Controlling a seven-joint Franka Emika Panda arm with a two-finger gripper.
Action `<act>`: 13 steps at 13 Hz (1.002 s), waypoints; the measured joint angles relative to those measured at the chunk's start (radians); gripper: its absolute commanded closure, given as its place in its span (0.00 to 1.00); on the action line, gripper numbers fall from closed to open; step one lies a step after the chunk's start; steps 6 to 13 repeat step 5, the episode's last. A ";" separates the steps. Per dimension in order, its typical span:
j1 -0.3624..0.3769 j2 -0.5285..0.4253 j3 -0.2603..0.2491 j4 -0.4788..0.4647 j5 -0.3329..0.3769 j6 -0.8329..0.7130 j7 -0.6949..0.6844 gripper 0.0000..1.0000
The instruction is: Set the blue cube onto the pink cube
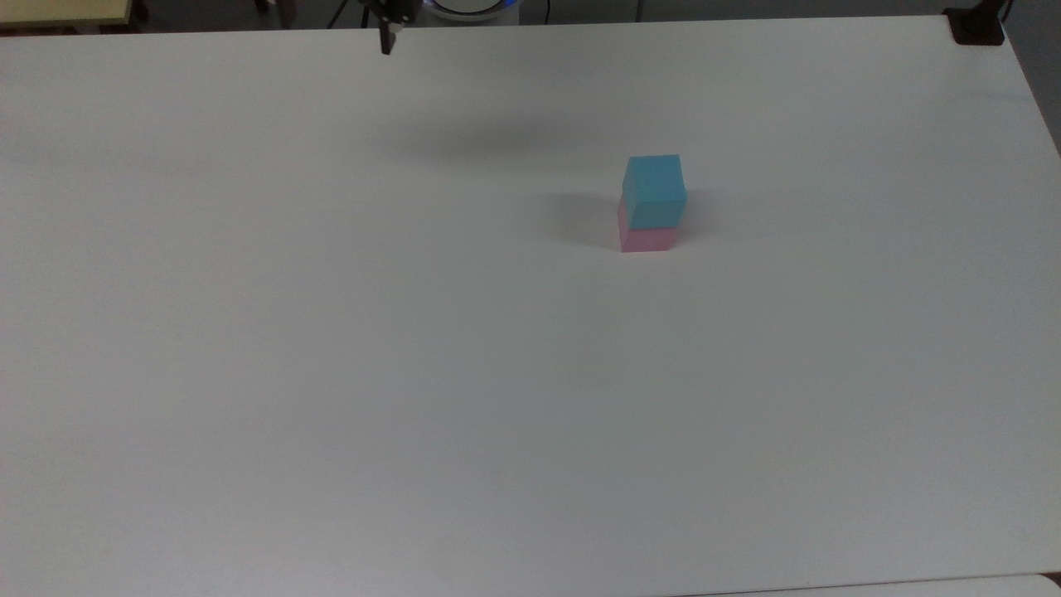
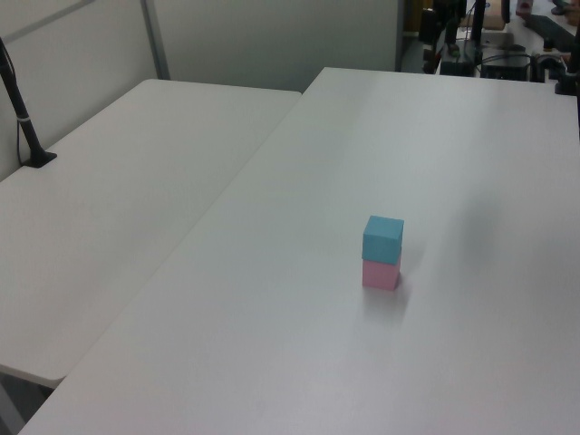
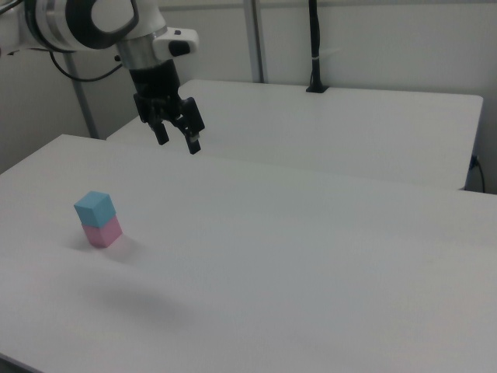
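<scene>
The blue cube (image 1: 655,189) sits squarely on the pink cube (image 1: 646,239) on the white table (image 1: 331,373). In the right view, the gripper (image 3: 178,140) hangs high above the table with its fingers spread and empty, well apart from the stack, which lies down toward the right view's lower left. The stacking appears complete.
</scene>
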 measured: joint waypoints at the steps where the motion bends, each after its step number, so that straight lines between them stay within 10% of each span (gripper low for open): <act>1: 0.000 -0.001 -0.018 -0.001 0.001 0.000 -0.078 0.00; 13: 0.000 -0.001 -0.041 -0.002 0.031 0.000 -0.177 0.00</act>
